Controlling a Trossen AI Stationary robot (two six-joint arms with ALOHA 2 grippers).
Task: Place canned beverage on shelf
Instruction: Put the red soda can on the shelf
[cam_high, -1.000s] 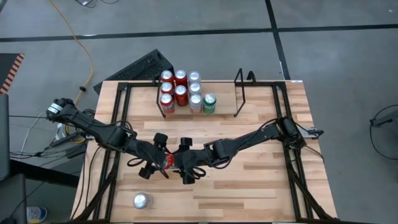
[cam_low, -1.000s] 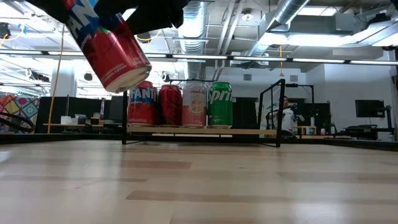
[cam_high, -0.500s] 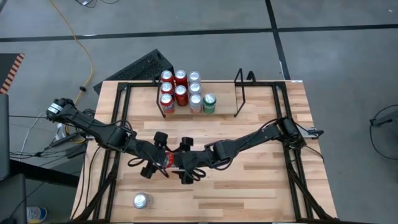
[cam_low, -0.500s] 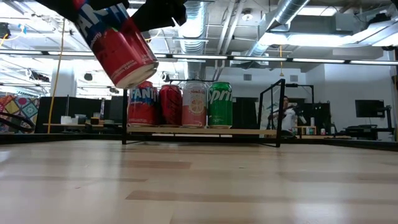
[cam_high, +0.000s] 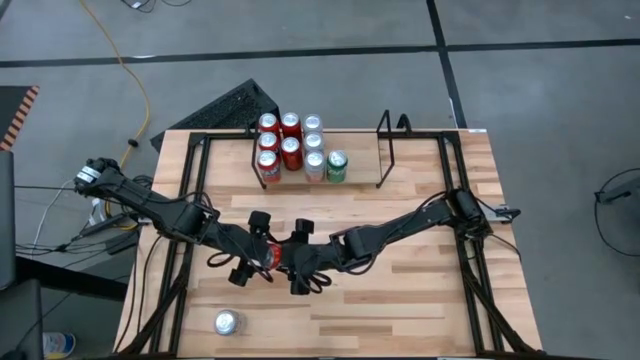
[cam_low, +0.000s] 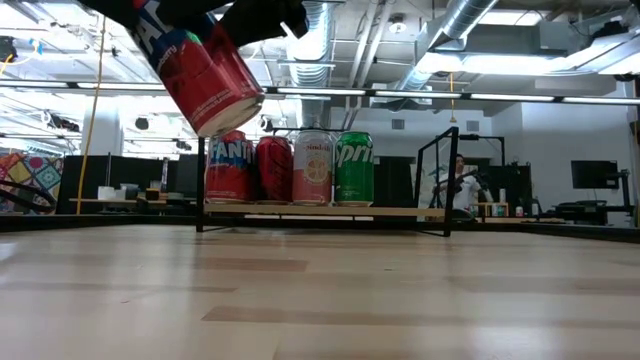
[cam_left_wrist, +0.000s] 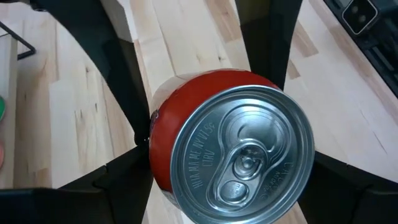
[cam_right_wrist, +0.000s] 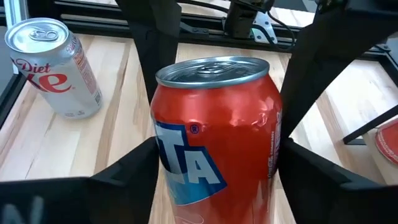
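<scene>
Overhead, the silver can stands near the table's front-left corner. Mid-table, the left gripper clamps the tilted red can aloft; the right gripper flanks it, seemingly touching, grip unclear. Cans fill the shelf's left part at the back edge.

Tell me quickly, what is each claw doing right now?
Left claw: closed on the red can, held above the table.
Right claw: fingers on both sides of the same can; grip cannot be told.

Red can, blue-white lettering; silver Diet Coke can.
</scene>
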